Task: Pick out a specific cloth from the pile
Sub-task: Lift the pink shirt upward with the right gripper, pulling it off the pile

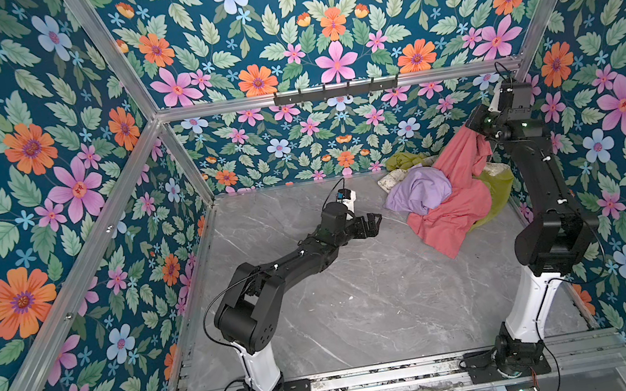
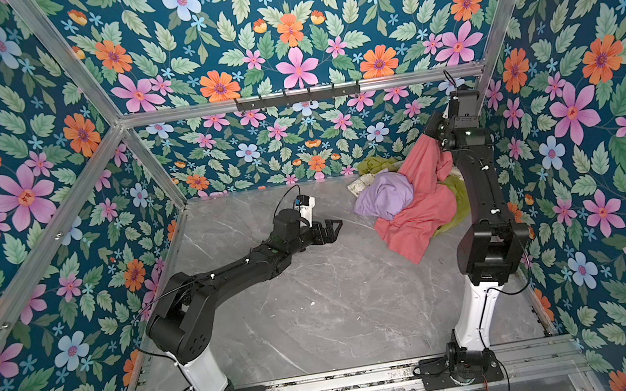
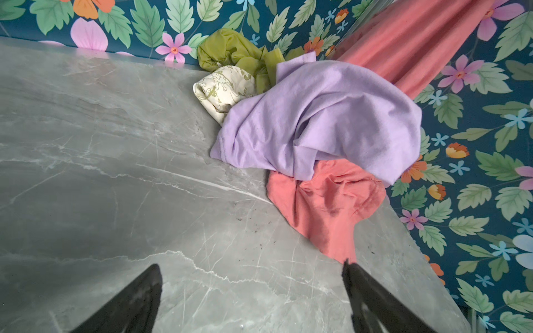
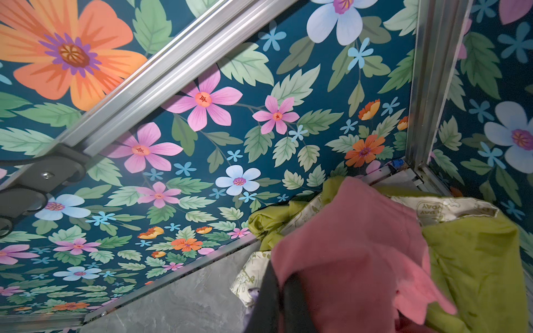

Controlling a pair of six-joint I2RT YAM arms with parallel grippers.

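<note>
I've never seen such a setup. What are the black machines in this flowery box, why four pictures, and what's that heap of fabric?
They are two robot arms, the left arm and the right arm, mounted at a grey table's edge. Two pictures look down from twin cameras overhead; the other two come from a camera on each arm's wrist. In the far corner sits a pile: a lilac cloth, an olive-green garment and a cream patterned cloth. The right arm's jaws are shut on a big salmon-pink cloth, holding one end up while the rest trails onto the table. The left arm's jaws are open and empty.
</note>
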